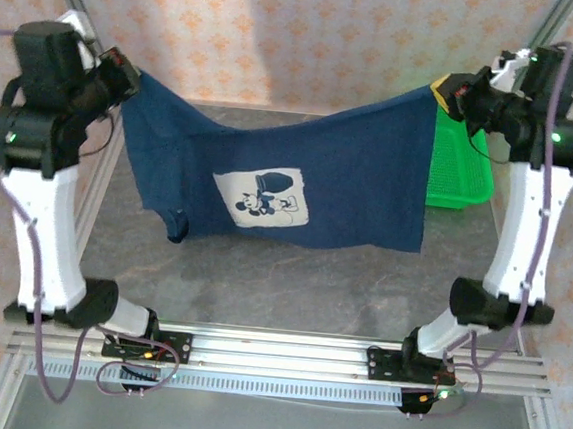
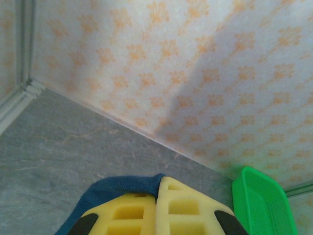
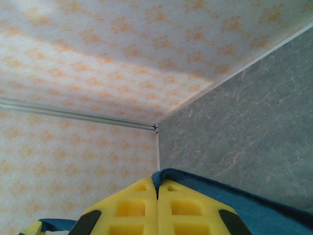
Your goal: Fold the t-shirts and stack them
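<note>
You have free table (image 1: 261,278) below the hanging t-shirt (image 1: 311,166), but the green basket (image 1: 463,175) blocks the far right corner by the back wall (image 1: 282,33).

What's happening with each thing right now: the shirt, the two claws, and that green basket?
navy t-shirt, unfolded, hanging stretched between both grippers, print showing.
left gripper, shut on one edge of the shirt.
right gripper, shut on the opposite edge of the shirt.
green basket, upright on the table, partly behind the shirt.
</note>
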Robot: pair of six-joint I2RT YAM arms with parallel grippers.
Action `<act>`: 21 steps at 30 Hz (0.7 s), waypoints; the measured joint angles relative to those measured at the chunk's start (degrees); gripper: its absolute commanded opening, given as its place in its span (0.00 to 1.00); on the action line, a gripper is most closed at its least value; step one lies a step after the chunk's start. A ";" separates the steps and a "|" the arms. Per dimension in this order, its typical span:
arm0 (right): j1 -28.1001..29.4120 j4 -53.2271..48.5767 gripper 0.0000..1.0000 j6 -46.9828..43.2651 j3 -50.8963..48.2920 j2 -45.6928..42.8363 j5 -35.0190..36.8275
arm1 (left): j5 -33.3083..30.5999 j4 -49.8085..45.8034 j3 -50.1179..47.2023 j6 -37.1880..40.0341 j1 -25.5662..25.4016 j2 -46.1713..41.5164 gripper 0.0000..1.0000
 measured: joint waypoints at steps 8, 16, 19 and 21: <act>0.00 11.08 0.00 6.10 21.44 24.15 -2.47 | 9.88 6.49 29.11 -9.20 3.69 27.98 0.00; -0.11 29.24 0.00 15.21 22.34 25.38 -3.69 | 15.76 18.38 28.70 -17.25 10.14 27.76 0.00; -0.39 30.80 0.00 15.21 22.38 24.85 -3.80 | 17.55 20.68 28.70 -17.81 12.41 25.64 0.00; -0.52 29.88 0.00 13.55 22.05 24.17 -3.87 | 18.27 20.68 28.65 -16.74 13.03 23.76 0.00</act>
